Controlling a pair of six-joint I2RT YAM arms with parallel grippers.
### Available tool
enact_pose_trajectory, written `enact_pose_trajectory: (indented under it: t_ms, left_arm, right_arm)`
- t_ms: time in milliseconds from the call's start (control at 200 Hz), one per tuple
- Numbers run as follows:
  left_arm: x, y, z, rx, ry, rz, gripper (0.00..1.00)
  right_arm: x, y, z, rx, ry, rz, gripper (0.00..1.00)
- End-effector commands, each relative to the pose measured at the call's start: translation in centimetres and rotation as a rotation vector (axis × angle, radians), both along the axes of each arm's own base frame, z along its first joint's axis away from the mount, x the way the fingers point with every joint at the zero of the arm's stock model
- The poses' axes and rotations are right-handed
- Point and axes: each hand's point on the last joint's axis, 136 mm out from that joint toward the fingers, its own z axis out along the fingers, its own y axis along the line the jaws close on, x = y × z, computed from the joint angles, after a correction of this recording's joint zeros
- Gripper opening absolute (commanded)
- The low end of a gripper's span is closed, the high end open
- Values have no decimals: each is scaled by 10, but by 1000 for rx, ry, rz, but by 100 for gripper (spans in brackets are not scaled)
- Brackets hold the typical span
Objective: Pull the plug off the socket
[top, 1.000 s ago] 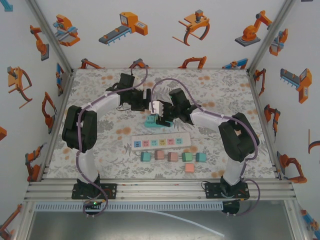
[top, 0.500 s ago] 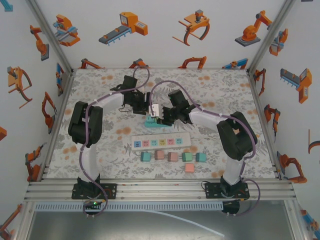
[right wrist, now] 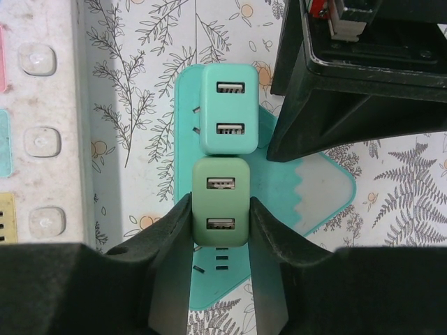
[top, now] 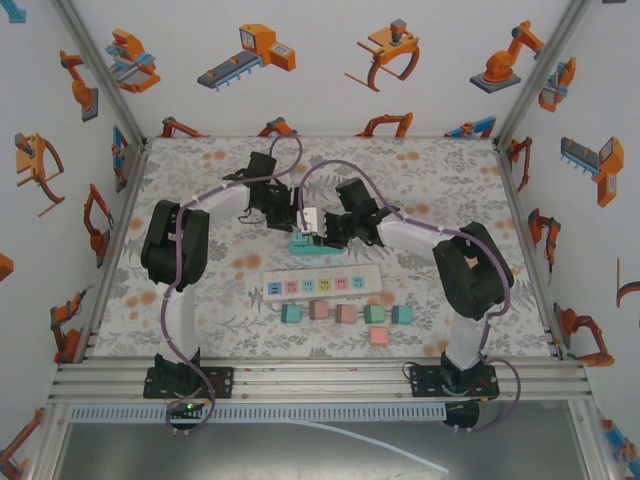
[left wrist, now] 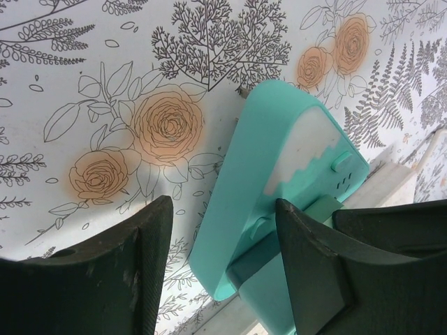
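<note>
- Right gripper [right wrist: 220, 213]: clenched on the sage-green two-port USB plug [right wrist: 221, 183], one finger pressed against each side face.
- That sage-green plug sits in the teal plastic socket block [right wrist: 307, 188]. A mint-green two-port USB plug [right wrist: 229, 108] stands directly at its 12 o'clock in the right wrist view, the two just beside each other.
- Left gripper [left wrist: 223, 209]: released, its jaws straddling one end of the teal socket block. A gap shows at the left finger [left wrist: 150, 258]. Whether the right finger touches cannot be told.
- In the top view the teal socket block lies on the floral-patterned table [top: 200, 170], between the two grippers.
- A white multi-outlet power strip [top: 322, 284] lies at 6 o'clock of the block, apart from it.
- A row of small pastel cube plugs [top: 345, 313] lies at 6 o'clock of the strip.
</note>
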Motion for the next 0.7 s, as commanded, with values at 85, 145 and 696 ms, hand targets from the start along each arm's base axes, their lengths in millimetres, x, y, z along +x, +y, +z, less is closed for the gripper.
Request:
enact_pose_trajectory:
  t_ms: [85,145,696]
  left_arm:
    - [-8,-4,-19,44,22,-60,58]
    - [-11,-5,-22,65,18,-72,58]
    - [-12,14,-55,261,18,-102,57]
  right_arm:
    - [5,10,14,37,-14,43,27]
    - [5,11,17,42,-16,45,27]
    - [6,18,44,95,-32,62,25]
